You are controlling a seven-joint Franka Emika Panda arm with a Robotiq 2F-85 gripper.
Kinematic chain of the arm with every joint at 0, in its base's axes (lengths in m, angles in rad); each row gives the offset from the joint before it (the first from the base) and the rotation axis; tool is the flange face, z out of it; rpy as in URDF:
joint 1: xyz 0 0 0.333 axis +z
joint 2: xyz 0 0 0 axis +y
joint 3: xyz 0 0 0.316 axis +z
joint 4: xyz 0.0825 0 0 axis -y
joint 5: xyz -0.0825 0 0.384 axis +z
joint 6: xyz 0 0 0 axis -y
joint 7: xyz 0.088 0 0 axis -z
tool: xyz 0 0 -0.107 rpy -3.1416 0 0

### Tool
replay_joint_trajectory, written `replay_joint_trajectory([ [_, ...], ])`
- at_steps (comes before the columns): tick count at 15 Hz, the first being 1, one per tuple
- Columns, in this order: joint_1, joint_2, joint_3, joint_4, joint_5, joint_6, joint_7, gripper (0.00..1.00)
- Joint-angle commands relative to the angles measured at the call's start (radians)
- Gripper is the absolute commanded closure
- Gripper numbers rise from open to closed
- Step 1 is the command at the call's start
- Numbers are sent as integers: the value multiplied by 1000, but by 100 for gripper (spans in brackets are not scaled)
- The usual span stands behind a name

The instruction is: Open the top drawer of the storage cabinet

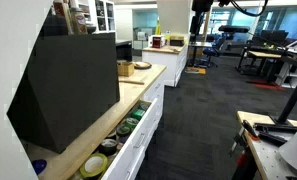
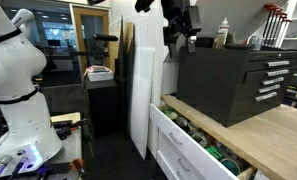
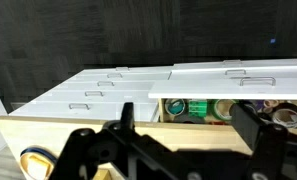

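Note:
The white storage cabinet (image 1: 148, 120) stands under a wooden countertop (image 1: 93, 135). Its top drawer (image 1: 131, 124) stands pulled out in both exterior views, with rolls of tape inside (image 2: 213, 150). In the wrist view the open drawer (image 3: 203, 107) shows past the countertop edge, and closed white drawer fronts with handles (image 3: 98, 95) lie beyond it. My gripper (image 2: 178, 30) hangs high above the counter, near the black chest. In the wrist view its fingers (image 3: 188, 116) are spread wide with nothing between them, clear of the drawer.
A large black tool chest (image 2: 228, 80) sits on the countertop (image 2: 273, 130). Small items and a box (image 1: 128, 68) lie further along the counter. A tall white panel (image 2: 143, 90) leans by the cabinet. Dark carpeted floor (image 1: 203, 120) lies in front, with workbenches beyond.

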Motion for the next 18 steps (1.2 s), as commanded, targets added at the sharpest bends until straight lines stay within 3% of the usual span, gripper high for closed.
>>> replay_joint_trajectory([
  [1,7,0,-7,3,-2,-4,1,0],
  [9,31,32,-14,-15,36,29,-51,0],
  [18,141,238,1,-26,226,143,-491,0],
])
